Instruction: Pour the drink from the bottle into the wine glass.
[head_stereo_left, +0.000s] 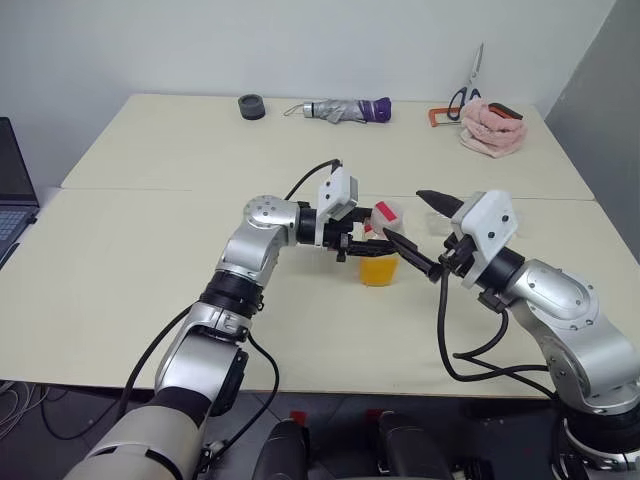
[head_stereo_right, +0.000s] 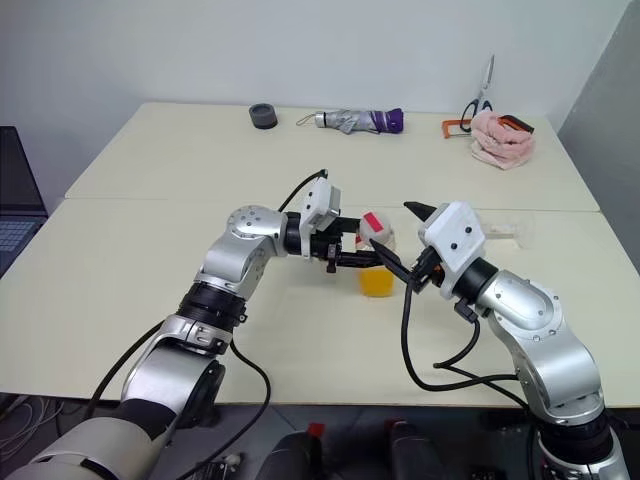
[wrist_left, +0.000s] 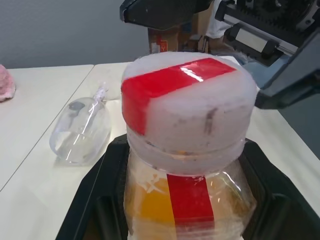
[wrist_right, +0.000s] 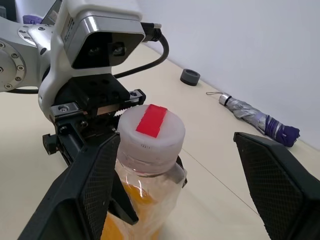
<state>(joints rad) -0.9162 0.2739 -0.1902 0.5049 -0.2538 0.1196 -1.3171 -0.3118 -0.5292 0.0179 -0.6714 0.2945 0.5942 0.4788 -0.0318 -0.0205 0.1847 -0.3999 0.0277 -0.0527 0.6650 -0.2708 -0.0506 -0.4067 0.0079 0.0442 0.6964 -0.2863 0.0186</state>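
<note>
Surface: two cream tables (head_stereo_left: 150, 300) pushed together, seam running across the middle; white wall behind, grey panel at far right.
Left gripper (head_stereo_left: 372, 250): arm reaches in from the left, gripper pointing right, about level; black fingers clamped on the bottle's body, below the cap.
Bottle (wrist_right: 145, 170): upright, near table centre, towards the near edge; clear plastic w/ red strip down the side. Can't tell if its base touches the table.
Cap (wrist_left: 187, 105): white, red strip across the top, on the bottle.
Drink (head_stereo_left: 378, 270): bright orange, fills the lower part of the bottle; neck area looks clear.
Right gripper (wrist_right: 185, 180): comes in from the right, pointing fwd and left; fingers wide apart, one either side of the bottle. Near finger (wrist_right: 82, 195) just beside the bottle's side, contact not clear; other finger (wrist_right: 280, 175) well apart from it.
Wine glass (wrist_left: 82, 127): clear, lying on its side on the table, beyond the right gripper in the head views (head_stereo_right: 500, 228); bowl looks empty; stem points away in the left wrist view.
Laptop (head_stereo_left: 12, 190): at left edge, partly cut off.
Far row, L to R: dark round roll, looks like tape (head_stereo_left: 251, 106); folded umbrella, grey w/ purple end (head_stereo_left: 345, 110); scissors (head_stereo_left: 470, 85) against the wall; pink cloth (head_stereo_left: 492, 128) bunched up, w/ a red-and-black item beside it I can't identify.
</note>
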